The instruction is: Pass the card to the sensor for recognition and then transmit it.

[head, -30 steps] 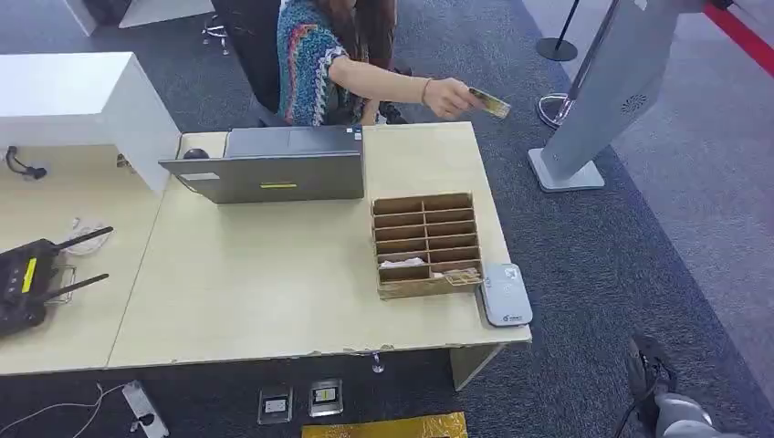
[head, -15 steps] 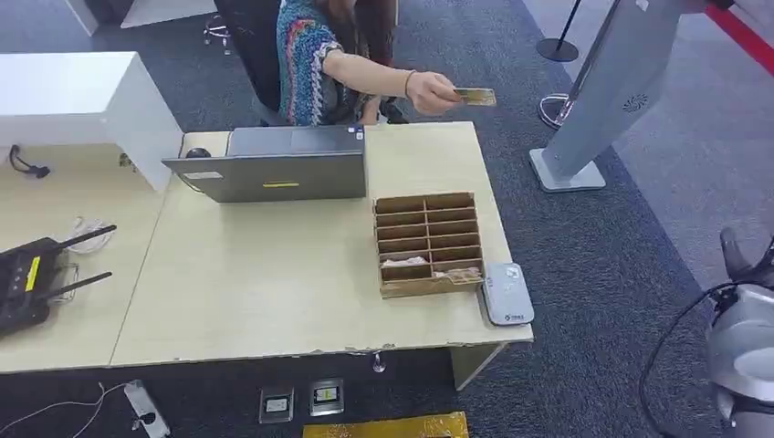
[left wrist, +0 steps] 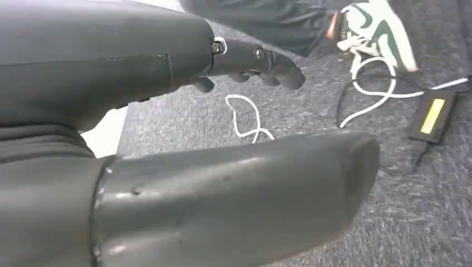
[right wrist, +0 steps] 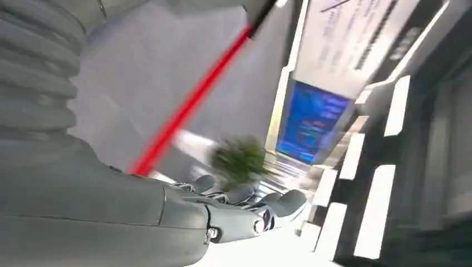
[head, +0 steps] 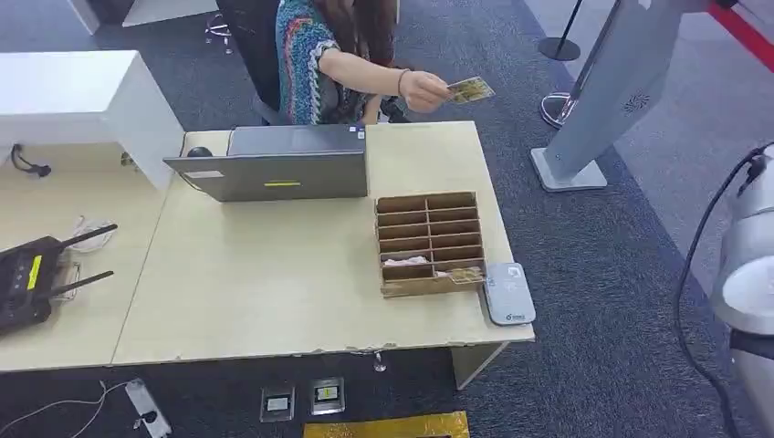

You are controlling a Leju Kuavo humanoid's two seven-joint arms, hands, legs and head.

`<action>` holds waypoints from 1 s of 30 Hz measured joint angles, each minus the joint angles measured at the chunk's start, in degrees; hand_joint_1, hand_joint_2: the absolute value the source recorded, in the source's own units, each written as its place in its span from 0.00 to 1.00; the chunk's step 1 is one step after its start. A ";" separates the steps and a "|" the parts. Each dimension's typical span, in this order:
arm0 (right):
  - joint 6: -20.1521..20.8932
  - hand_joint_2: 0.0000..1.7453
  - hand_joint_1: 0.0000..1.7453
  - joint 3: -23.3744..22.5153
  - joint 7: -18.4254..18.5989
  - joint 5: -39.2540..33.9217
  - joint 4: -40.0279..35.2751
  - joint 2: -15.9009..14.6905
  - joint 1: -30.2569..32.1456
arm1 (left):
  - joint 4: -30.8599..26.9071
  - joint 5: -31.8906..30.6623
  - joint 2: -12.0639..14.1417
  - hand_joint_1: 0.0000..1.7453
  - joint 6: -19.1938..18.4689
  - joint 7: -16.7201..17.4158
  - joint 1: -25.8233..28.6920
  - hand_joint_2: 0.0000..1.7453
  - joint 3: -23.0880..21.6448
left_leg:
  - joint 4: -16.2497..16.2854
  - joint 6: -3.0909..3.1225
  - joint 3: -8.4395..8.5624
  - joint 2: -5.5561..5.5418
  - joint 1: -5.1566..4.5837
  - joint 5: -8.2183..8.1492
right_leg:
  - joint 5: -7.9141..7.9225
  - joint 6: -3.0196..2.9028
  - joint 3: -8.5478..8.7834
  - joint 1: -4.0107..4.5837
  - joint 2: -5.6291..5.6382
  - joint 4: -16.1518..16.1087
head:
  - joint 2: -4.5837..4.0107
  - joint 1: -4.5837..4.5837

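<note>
Right hand [right wrist: 239,208] empty, fingers extended side by side; left hand [left wrist: 245,58] empty, fingers loosely apart.
Card [head: 470,89]: pinched at its near short edge in a person's hand [head: 424,89], held out in the air beyond the desk's [head: 274,283] far right corner, well apart from the white card reader [head: 508,293] beside the wooden divider tray [head: 427,243]. Long axis runs roughly level, free end pointing toward the grey kiosk stand [head: 602,100], slightly raised. Judged thin, light, stiff, slick; best pinched across the free short edge.
</note>
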 joint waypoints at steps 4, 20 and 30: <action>-3.07 1.00 0.00 16.14 8.23 10.12 -8.03 4.25 4.07 | -0.09 -0.50 -0.37 0.00 -0.50 0.02 -1.76 0.00 -0.07 | -0.02 -0.03 0.20 0.38 0.08 -0.02 | 0.06 -0.05 0.07 0.08 0.34 0.01 | 0.02 -0.04; 5.16 1.00 0.00 50.92 7.71 12.86 -18.46 10.75 12.89 | -0.11 -0.13 -0.81 0.00 -1.64 -0.04 -2.03 0.00 -0.07 | -0.02 -0.16 0.03 0.12 0.11 0.03 | 0.08 -0.02 -0.06 0.10 0.14 -0.01 | 0.00 -0.04; 10.74 1.00 0.00 60.57 8.70 11.73 -18.77 12.65 13.87 | -0.11 0.26 -0.81 0.00 -1.66 -0.07 -1.53 0.00 -0.04 | -0.02 -0.17 -0.13 -0.17 0.12 0.11 | 0.07 -0.02 -0.09 0.11 -0.17 -0.01 | 0.00 0.02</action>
